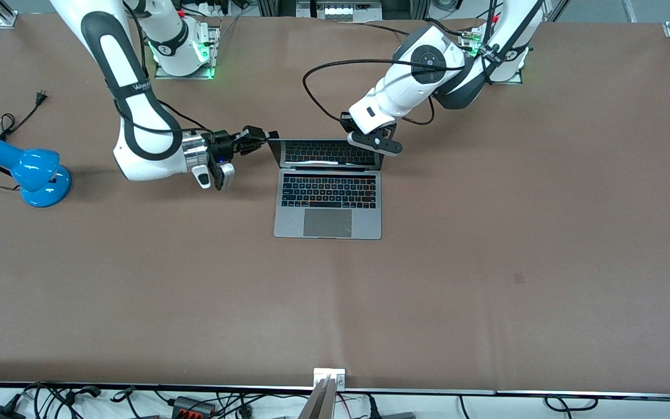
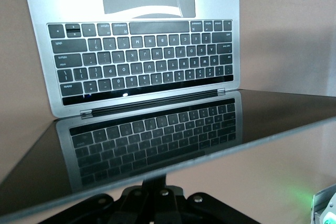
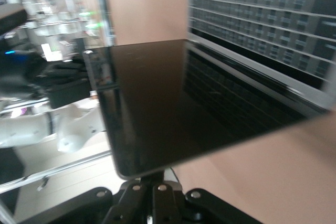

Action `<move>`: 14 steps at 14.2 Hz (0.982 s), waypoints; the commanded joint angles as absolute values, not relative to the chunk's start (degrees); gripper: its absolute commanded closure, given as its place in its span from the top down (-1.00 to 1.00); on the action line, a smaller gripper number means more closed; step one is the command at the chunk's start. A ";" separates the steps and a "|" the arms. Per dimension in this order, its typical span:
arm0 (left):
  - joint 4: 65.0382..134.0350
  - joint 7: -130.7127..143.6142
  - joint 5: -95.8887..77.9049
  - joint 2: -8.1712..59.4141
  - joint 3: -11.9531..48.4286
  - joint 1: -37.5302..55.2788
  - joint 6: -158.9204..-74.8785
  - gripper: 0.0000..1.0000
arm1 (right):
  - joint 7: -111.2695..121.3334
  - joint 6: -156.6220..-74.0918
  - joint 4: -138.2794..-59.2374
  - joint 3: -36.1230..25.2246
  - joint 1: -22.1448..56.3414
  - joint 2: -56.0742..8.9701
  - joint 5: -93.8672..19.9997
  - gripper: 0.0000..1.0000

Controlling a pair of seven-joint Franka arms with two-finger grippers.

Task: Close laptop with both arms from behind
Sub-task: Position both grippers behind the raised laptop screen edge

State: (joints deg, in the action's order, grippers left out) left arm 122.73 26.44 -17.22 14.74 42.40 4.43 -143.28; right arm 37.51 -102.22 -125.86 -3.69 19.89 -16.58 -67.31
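Note:
The silver-grey laptop [image 1: 328, 201] lies open mid-table, its keyboard toward the front camera and its dark screen [image 1: 328, 152] leaned back away from the keys. My right gripper [image 1: 266, 137] is shut, fingertips against the lid's top corner at the right arm's end. My left gripper [image 1: 377, 143] is shut and rests on the lid's top corner at the left arm's end. In the left wrist view the closed fingers [image 2: 157, 184] sit under the lid's edge, and the screen [image 2: 157, 140] mirrors the keyboard [image 2: 142, 61]. In the right wrist view the closed fingers [image 3: 160, 179] meet the lid's corner [image 3: 123, 169].
A blue desk lamp [image 1: 27, 169] lies near the right arm's end of the table, its black cord and plug [image 1: 37, 99] trailing toward the arm bases. The brown table [image 1: 486, 262] stretches wide around the laptop. Cables run along the table's front edge [image 1: 195, 401].

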 commanded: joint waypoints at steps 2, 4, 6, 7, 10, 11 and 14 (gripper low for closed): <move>121.55 25.31 -14.85 15.91 42.63 3.87 -143.61 -1.00 | 19.65 -106.17 -125.77 -3.61 20.65 -8.81 -53.84 -1.00; 121.55 25.40 -14.85 15.91 42.71 3.87 -143.53 -0.99 | 10.68 -106.79 -124.03 -3.25 21.00 -6.34 -46.09 -1.00; 121.55 25.40 -14.85 15.82 42.71 3.87 -143.53 -0.99 | 4.16 -107.75 -121.48 -3.08 23.71 -6.33 -40.37 -1.00; 121.64 25.31 -14.77 15.82 42.71 3.78 -143.44 -1.00 | 0.22 -109.58 -120.86 -3.08 25.64 -6.50 -38.69 -1.00; 121.55 25.23 -13.98 16.00 42.63 4.04 -143.61 -0.99 | -12.79 -113.29 -119.71 -3.08 32.68 -7.03 -30.44 -1.00; 120.68 25.22 -12.93 16.61 42.45 4.04 -143.61 -0.99 | -15.01 -113.38 -119.62 -3.08 33.65 -7.29 -29.37 -1.00; 119.36 25.22 -12.74 17.75 42.36 3.96 -143.61 -0.99 | -17.22 -113.73 -119.27 -3.08 35.24 -8.17 -29.44 -1.00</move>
